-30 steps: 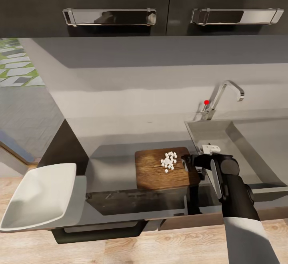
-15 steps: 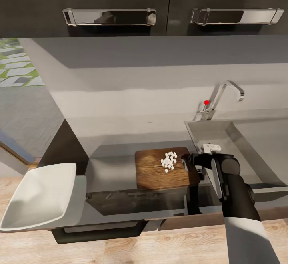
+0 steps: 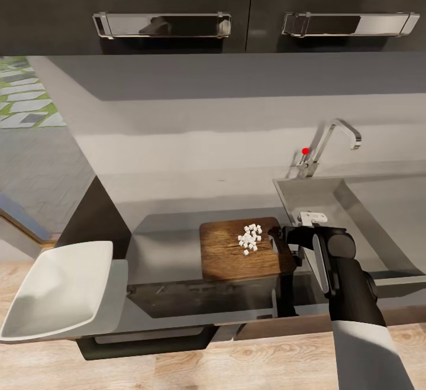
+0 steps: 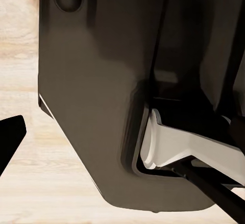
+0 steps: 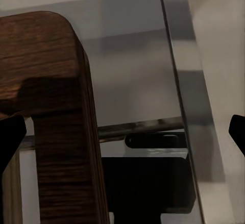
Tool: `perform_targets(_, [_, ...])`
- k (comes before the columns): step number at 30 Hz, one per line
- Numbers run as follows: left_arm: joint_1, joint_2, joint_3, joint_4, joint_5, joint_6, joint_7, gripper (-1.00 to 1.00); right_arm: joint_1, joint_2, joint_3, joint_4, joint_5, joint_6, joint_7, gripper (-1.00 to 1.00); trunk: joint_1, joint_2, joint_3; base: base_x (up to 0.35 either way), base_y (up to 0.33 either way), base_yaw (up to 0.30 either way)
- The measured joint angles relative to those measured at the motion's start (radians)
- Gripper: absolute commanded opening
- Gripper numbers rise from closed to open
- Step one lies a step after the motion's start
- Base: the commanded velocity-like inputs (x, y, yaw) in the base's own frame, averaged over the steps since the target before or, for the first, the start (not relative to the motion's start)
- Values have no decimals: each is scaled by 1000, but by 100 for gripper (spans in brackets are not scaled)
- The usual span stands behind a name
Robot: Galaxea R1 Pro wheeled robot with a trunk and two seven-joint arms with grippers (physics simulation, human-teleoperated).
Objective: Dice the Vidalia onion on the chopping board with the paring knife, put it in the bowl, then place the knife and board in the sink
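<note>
Chopping board (image 3: 245, 250) lies flat on the grey surface (image 3: 177, 200), near its front edge, w/ a small pile of white diced onion (image 3: 250, 238) around its middle. Right hand (image 3: 279, 241) sits at the board's right end by the handle slot; in right wrist view the board's (image 5: 46, 106) end lies between its two dark fingertips (image 5: 10, 137), spread wide, so hand looks released, not clamped. Bowl (image 3: 56, 289), white & square, is at the surface's left end, well apart from board. Beyond, right: sink (image 3: 307, 192) w/ chrome tap (image 3: 334, 138) & red knob (image 3: 305, 151). Left hand: state can't tell.
</note>
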Motion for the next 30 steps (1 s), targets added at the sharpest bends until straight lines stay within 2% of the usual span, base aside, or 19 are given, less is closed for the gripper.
perform_targets(20, [0,0,0,0,0,-1,0,100,0,0,7,1,7,0,-1,100,0,0,0,0,0,0])
perform_targets(25, [0,0,0,0,0,-1,0,100,1,1,9,1,58,0,0,100,0,0,0,0,0,0])
perform_targets(30, [0,0,0,0,0,-1,0,100,0,1,10,1,74,0,2,100,0,0,0,0,0,0])
